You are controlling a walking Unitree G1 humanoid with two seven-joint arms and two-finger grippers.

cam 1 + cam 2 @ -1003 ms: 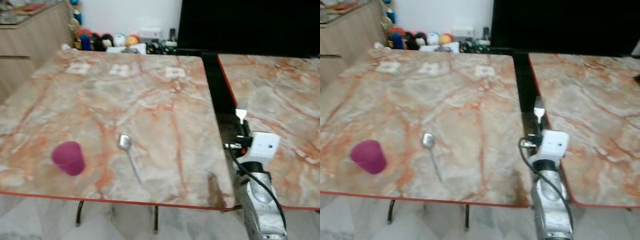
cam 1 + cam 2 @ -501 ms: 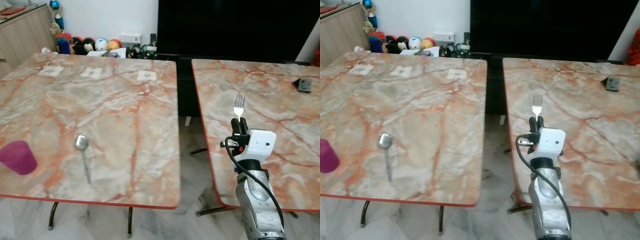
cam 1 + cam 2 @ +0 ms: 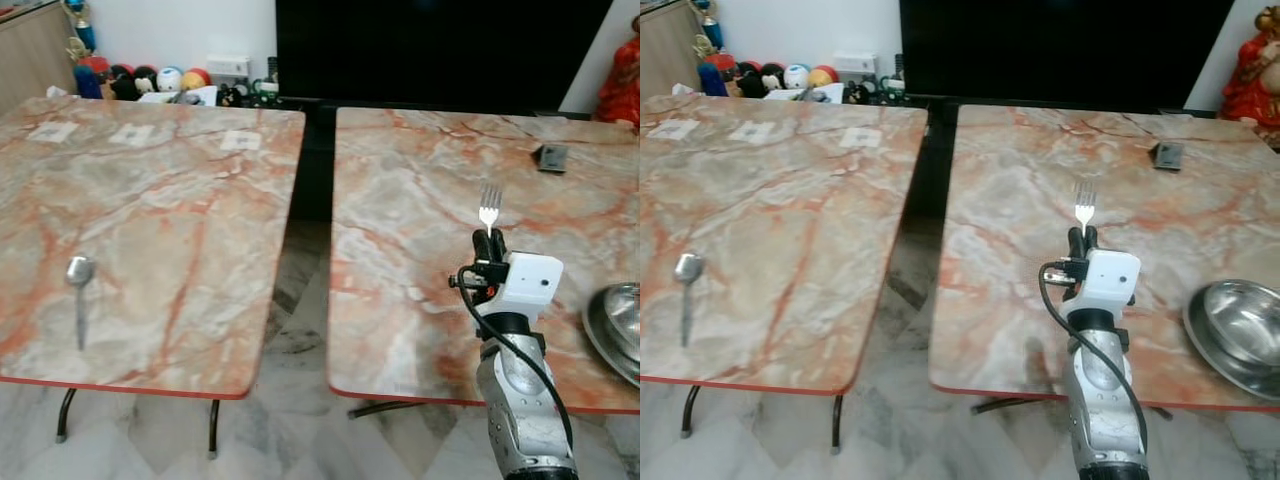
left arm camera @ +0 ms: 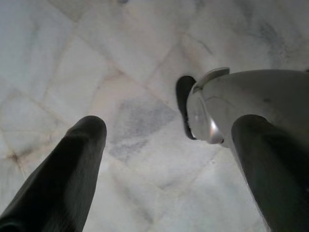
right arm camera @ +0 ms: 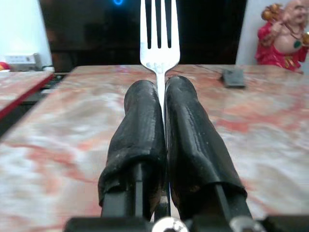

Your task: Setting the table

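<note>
1. Right gripper raised over the near part of the right-hand desk. Jaws pressed together, pinching the handle of a fork. In the right wrist view the fork stands out past the fingertips, tines away from the wrist.
2. Fork long axis: in line with the jaws, running away from the robot and upward; tines up. It is held clear of the desk top, not resting on it.
3. Key relation: a steel bowl sits on the same desk, to the robot's right of the fork and nearer the front edge, apart from the gripper. Judgement: if the fork goes beside the bowl, the move is rightward and down, with the handle tipped toward flat. The right arm is the nearer, and already carries the piece.
4. Spoon lies on the left-hand desk, bowl end away from the robot, handle toward the front edge, well apart from the fork. A gap of floor separates the two desks.
5. Left gripper hangs over the tiled floor, jaws spread, holding nothing.
6. Writing: none legible. Three small pale cards at the far side of the left-hand desk, and a small dark flat object on the far part of the right-hand desk; any marks on them too small to tell.
</note>
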